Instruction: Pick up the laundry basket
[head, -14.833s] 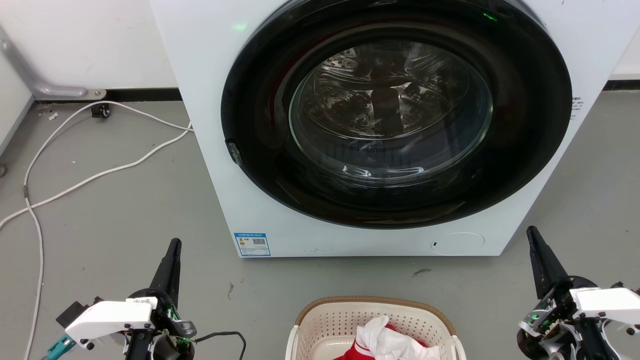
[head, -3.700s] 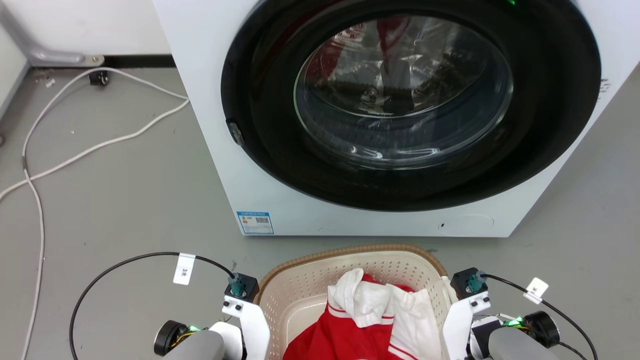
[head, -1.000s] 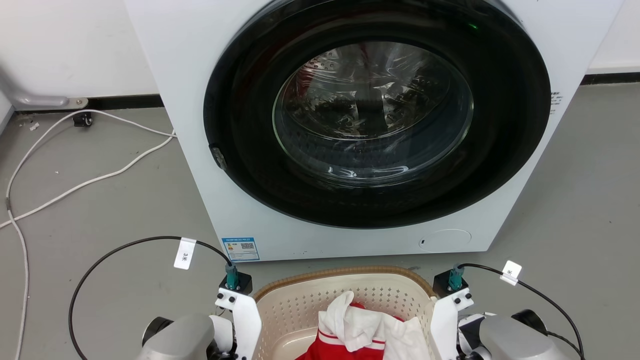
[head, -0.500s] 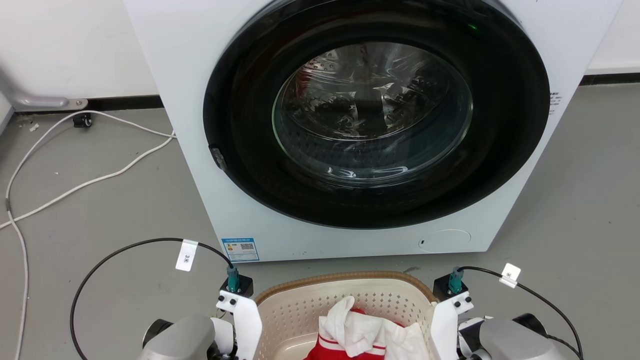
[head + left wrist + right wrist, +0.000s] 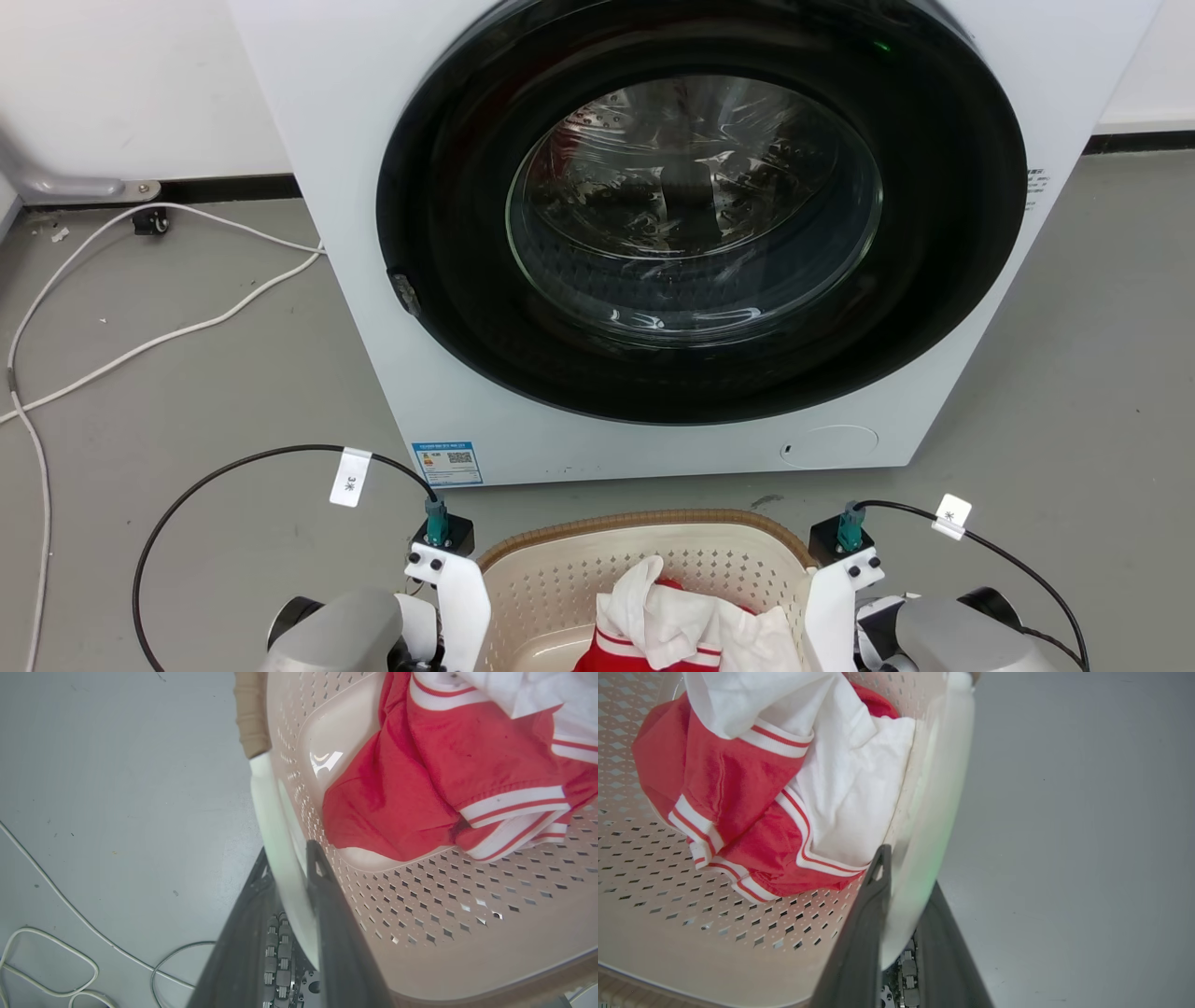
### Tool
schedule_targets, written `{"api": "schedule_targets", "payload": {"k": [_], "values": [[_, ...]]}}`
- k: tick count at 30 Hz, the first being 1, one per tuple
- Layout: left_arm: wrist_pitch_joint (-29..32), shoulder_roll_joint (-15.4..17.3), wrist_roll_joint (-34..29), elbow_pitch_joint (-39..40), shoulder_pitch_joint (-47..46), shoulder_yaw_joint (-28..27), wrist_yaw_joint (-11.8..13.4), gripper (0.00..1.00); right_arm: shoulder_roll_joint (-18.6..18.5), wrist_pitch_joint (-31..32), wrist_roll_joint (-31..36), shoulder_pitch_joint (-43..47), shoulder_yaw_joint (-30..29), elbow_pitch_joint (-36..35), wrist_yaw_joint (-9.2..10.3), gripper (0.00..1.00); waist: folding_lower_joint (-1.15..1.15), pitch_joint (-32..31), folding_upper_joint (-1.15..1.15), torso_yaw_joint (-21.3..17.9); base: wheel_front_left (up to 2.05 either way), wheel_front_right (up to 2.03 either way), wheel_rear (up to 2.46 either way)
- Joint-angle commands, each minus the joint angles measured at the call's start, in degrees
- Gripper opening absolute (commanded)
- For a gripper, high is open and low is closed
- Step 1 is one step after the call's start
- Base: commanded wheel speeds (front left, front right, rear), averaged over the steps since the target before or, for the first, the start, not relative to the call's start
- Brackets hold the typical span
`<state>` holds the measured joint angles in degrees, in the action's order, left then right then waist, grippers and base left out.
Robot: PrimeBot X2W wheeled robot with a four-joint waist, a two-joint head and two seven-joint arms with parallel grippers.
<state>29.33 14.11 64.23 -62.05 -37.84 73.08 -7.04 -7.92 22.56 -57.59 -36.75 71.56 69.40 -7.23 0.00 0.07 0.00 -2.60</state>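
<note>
The laundry basket (image 5: 644,520), cream with small holes and a brown woven-look rim, sits at the bottom middle of the head view, in front of the washer. A red and white garment (image 5: 672,623) lies inside it. In the left wrist view my left gripper (image 5: 287,851) is shut on the basket's white left handle (image 5: 268,807), one finger on each side. In the right wrist view my right gripper (image 5: 908,868) is shut on the white right handle (image 5: 945,784) the same way. Both wrists flank the basket in the head view, their fingers hidden below.
A white front-loading washer (image 5: 345,187) with a shut round dark door (image 5: 691,205) stands close behind the basket. White cables (image 5: 140,345) trail over the grey floor at the left. Black cables (image 5: 233,462) loop from both wrists. Bare floor lies on either side.
Long before, both grippers stood apart from the basket; now each grips a handle. Over the last second, basket and wrists have slid slightly down the head view, toward me.
</note>
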Motion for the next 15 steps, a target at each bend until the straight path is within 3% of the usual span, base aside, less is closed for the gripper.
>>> {"api": "schedule_targets", "payload": {"k": [1,15], "values": [[0.34,0.06,-0.50,0.35,0.59,0.60,-0.72,0.00,-0.39,-0.15,0.09,-1.46,0.50,-0.17,-0.46,0.00,0.00,0.05,0.00,0.00,0.00,0.00,0.00],[0.46,0.03,-0.12,0.36,0.73,0.60,-0.71,0.00,-0.86,0.11,-0.44,-1.70,1.26,-0.25,-0.35,0.00,0.00,0.50,0.00,0.18,0.00,0.00,0.00]]}}
